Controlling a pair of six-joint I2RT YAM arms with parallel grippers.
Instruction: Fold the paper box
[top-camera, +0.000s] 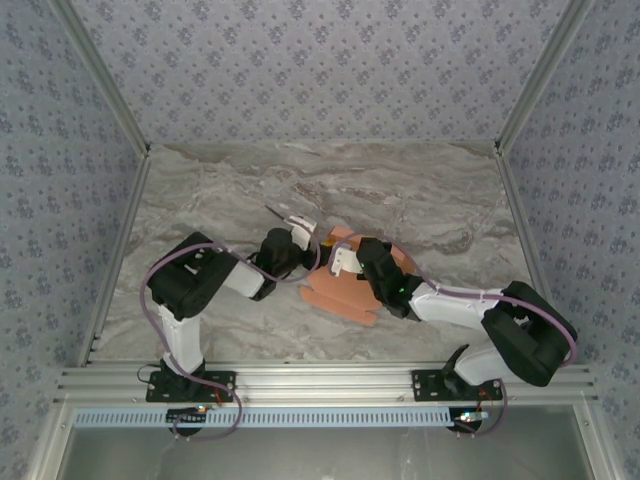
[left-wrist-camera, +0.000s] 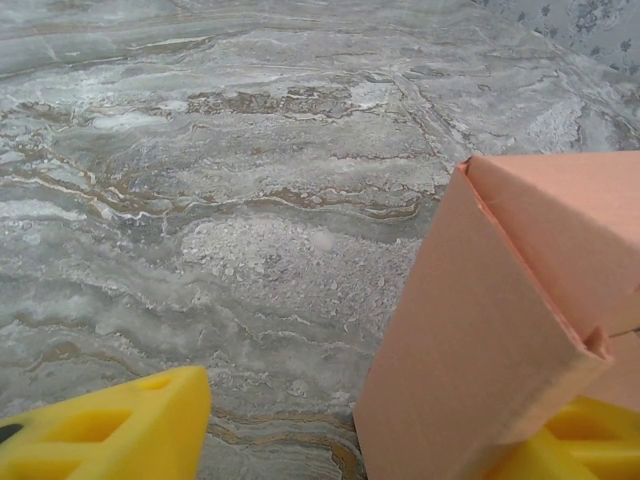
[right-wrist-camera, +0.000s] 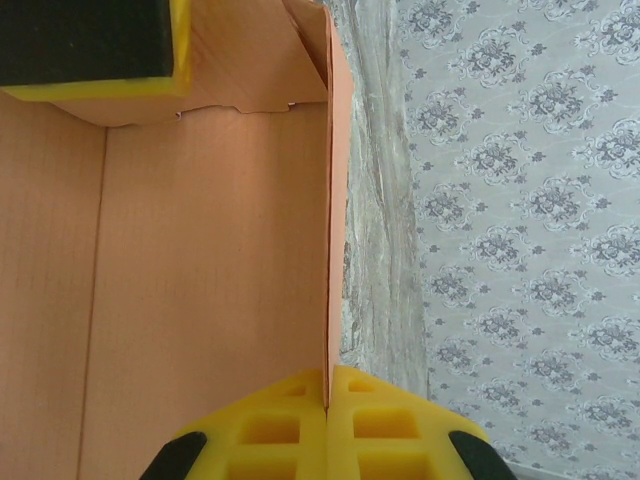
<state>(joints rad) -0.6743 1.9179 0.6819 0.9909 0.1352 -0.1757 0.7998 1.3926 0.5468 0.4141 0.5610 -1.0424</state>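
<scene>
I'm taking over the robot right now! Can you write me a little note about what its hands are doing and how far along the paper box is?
Left gripper: open, at the left side of the box, with a raised wall against one finger. It grips nothing.
Right gripper: shut on the thin edge of an upright box wall.
Box: in the middle of the table, between the two grippers.
Done: at least one wall is folded up.
Left: the rest looks flat from above. Fold up the other walls and flaps and close the box.
</scene>
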